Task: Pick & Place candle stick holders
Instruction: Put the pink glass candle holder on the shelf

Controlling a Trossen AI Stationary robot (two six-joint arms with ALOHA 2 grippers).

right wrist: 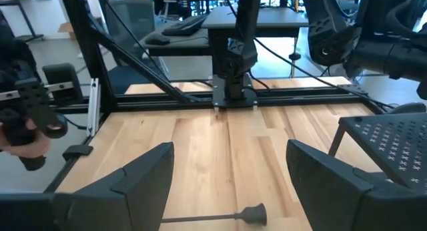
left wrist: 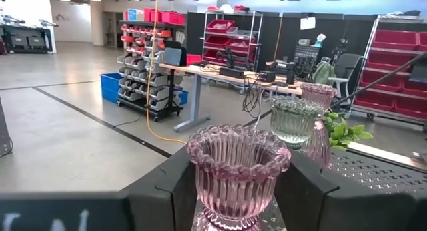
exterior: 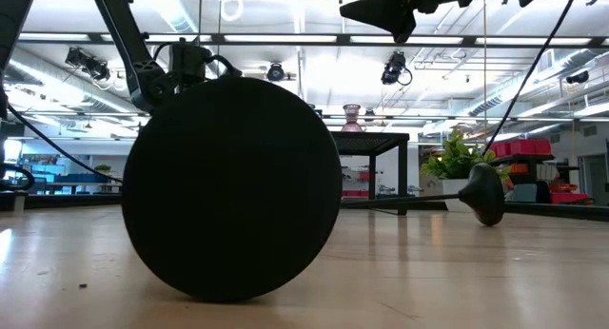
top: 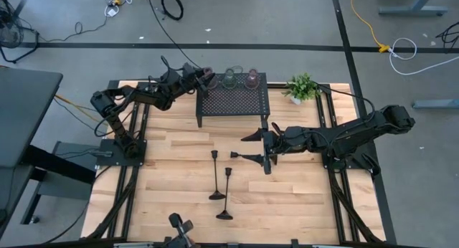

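Three tinted-glass holders show at the far edge of the black mesh rack (top: 233,105): a pinkish one (left wrist: 237,167) at its left corner, a greenish one (left wrist: 293,121) and another pinkish one (top: 251,79). My left gripper (top: 206,79) is shut on the left pinkish holder. Two black stems (top: 215,175) (top: 226,194) lie on the wood, cups toward the far edge, round bases toward the near edge. The nearer base (exterior: 231,186) fills the low view. My right gripper (right wrist: 230,164) hangs open above the table, right of the stems, with nothing between its fingers. My left gripper has the pinkish holder's ribbed cup (left wrist: 200,165) between its two fingers, one on each side just under the beaded rim. The fingers come level from the table's left side. The holder is upright; the picture's bottom edge hides whether its foot rests on the rack.
A small green plant (top: 302,87) stands right of the rack. A stem (right wrist: 220,217) lies on the wood below my right gripper. A person's hand (right wrist: 23,145) holds a dark controller beyond the table's near edge. Bare wood lies between the rack and the stems.
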